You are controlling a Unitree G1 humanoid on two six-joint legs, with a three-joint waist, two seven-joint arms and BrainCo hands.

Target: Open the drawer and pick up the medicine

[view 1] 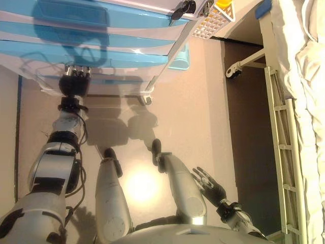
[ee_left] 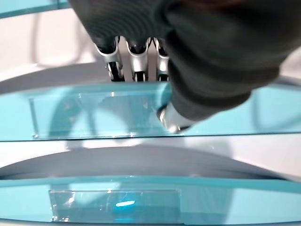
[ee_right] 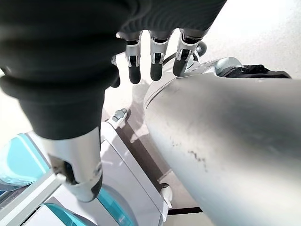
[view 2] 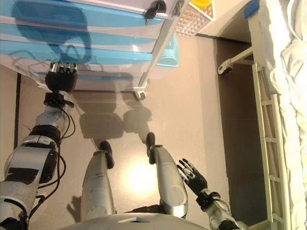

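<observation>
Drawer unit: a white cabinet (view 1: 167, 56) with blue translucent drawer fronts is seen across the upper left of the eye views, standing on castors on the floor (view 1: 203, 117).
Target drawer: a blue drawer (view 1: 101, 58) lies directly ahead of the left robot hand; its long axis runs left to right across the frame.
Left robot hand: the left robot hand (view 1: 74, 81) is raised to the drawer fronts at upper left. In the left wrist view its fingers (ee_left: 136, 61) are seen reaching onto the edge above a blue front; whether they are hooked behind it cannot be told.
Right robot hand: the right robot hand (view 1: 210, 184) hangs at lower right, fingers spread and empty, well apart from the cabinet.
Nearer arm: the left, judged the one to pull.
Medicine: not seen in any view; it is presumed to be inside a closed drawer.
Pull direction: judged to be toward the robot, square to the drawer's long axis.
View differences: clear label pockets (ee_left: 94, 115) on the fronts are shown only by the left wrist view; a bed (view 1: 299, 101) at right and a basket (view 1: 216, 20) on the cabinet are shown only by the eye views.
</observation>
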